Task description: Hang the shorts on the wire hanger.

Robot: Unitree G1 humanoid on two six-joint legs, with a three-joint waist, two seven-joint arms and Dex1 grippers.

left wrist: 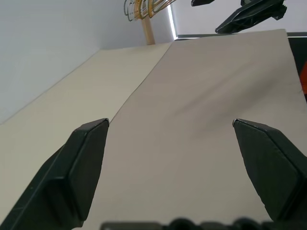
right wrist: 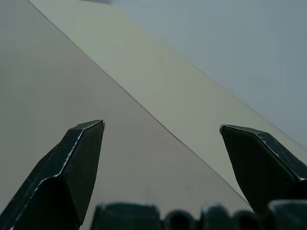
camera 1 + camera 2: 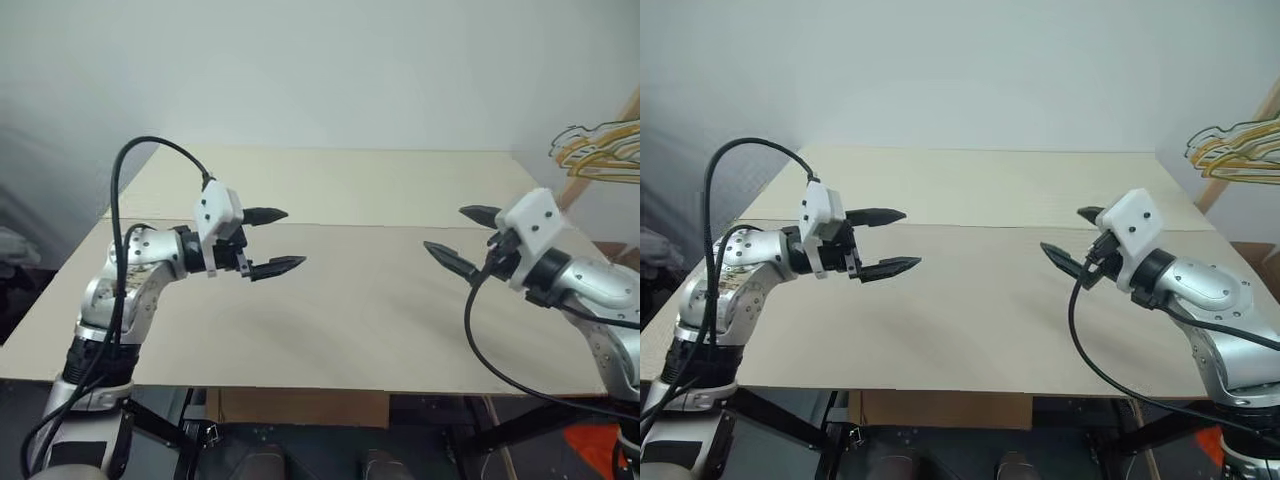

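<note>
**Both grippers open above a bare table, orange cloth low at the right**

Nearest to the camera are the two arms, held above the front part of the beige table (image 3: pixel 330 330). The left gripper (image 3: pixel 278 240) points toward the middle of the table, and its two black fingers stand wide apart with nothing between them. The right gripper (image 3: pixel 462 240) faces it from the other side, well apart from it; its fingers are also spread wide and hold nothing. In the left wrist view the right gripper's fingers (image 1: pixel 249 17) show beyond the far end of the tabletop.

The tabletop is made of two pale boards, with a straight seam (image 3: pixel 970 226) running across between them.

A small patch of bright orange fabric, apparently the shorts (image 3: pixel 590 445), shows below the table's edge at the right, beside the right arm; most of it is hidden.

Behind the table's far right corner, a bunch of yellow and pale wire hangers (image 3: pixel 1235 150) hangs on a slanted wooden pole (image 3: pixel 600 150).
</note>
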